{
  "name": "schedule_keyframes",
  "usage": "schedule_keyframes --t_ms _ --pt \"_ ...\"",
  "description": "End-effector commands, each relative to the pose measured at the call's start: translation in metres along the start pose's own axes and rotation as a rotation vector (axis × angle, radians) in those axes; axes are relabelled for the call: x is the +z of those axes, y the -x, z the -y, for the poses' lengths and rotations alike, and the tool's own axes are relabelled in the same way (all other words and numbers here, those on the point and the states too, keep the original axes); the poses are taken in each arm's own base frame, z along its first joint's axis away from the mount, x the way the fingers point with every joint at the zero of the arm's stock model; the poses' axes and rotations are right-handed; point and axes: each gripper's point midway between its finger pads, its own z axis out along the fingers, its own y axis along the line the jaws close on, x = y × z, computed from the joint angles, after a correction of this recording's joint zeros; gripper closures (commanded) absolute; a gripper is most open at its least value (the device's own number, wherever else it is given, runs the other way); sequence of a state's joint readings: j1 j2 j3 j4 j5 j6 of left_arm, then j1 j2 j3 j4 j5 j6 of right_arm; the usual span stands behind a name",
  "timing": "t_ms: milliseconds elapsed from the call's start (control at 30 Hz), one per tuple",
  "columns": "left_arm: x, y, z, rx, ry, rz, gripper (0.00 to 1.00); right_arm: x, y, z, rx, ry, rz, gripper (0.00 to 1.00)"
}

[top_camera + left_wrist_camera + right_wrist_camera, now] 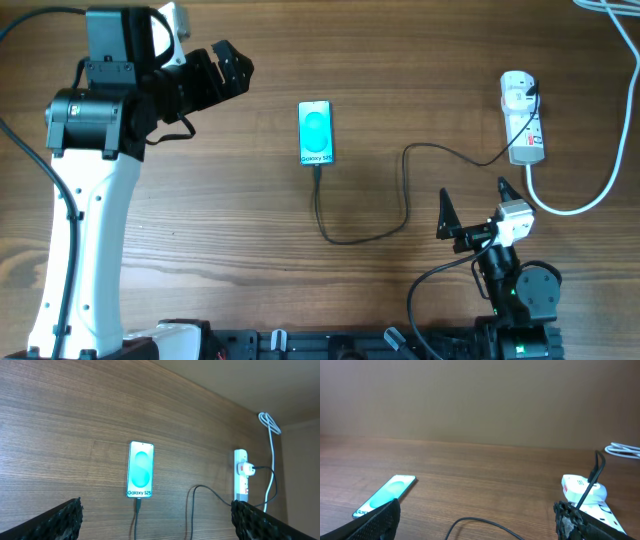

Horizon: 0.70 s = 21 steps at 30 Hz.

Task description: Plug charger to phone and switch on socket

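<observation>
Gaping empty, left end effector (236, 67) and right end effector (474, 204) flank the phone (315, 132), charger (360, 232) plugged in.

The desk (230, 200) is a brown wood-grain surface, its grain running from the left edge to the right edge, with faint darker streaks near the left edge. Along its near edge lies a black rail (330, 345). Past the far edge, the right wrist view shows a plain, dull tan wall (480, 395) with no markings that can be made out.
</observation>
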<state>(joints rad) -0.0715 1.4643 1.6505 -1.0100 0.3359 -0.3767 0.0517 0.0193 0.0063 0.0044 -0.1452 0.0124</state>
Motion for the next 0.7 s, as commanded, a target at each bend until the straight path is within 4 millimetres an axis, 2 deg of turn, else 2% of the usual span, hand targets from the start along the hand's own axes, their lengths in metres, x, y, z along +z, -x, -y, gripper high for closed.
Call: schedule_keyframes --t_ms 0,567,667 --pt "0.002 0.002 -0.004 -0.002 0.011 0.003 0.0 -0.001 0.004 0.0 -0.008 -0.005 0.018 0.0" --pt "0.003 0.002 -0.007 -0.001 0.027 0.005 0.0 -0.001 0.004 0.0 -0.008 -0.005 0.018 0.0" --pt "0.002 -0.004 -0.016 -0.013 0.078 -0.015 0.0 -0.001 0.004 0.0 -0.009 -0.005 0.018 0.0"
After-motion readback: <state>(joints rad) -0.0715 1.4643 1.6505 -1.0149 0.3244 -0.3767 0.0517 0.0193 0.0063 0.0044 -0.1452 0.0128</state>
